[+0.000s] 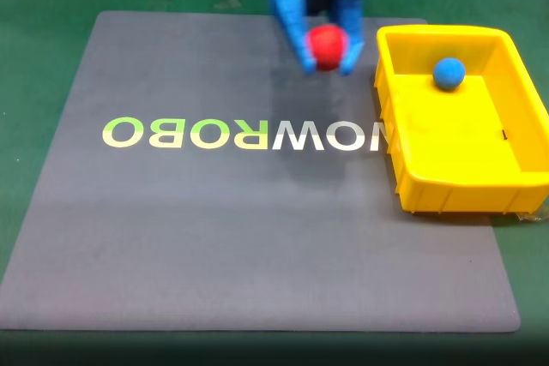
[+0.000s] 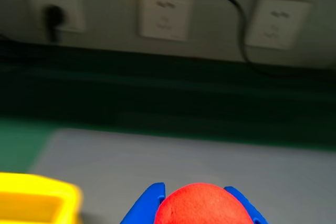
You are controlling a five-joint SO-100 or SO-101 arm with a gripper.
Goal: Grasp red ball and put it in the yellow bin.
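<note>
In the wrist view the blue pincer (image 2: 194, 205) is clamped on the red ball (image 2: 199, 205), a finger on each side, with a corner of the yellow bin (image 2: 39, 200) low at the left. In the fixed view the ball (image 1: 326, 47) hangs above the grey mat (image 1: 214, 237), just left of the bin's (image 1: 446, 190) near wall; the bin, long axis running toward the camera, already holds a blue ball (image 1: 449, 73). The carry must go rightward over that rim.

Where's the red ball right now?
The red ball is clamped in the blue hand, near the top centre of the fixed view, over the grey mat just left of the yellow bin, which holds the blue ball.
</note>
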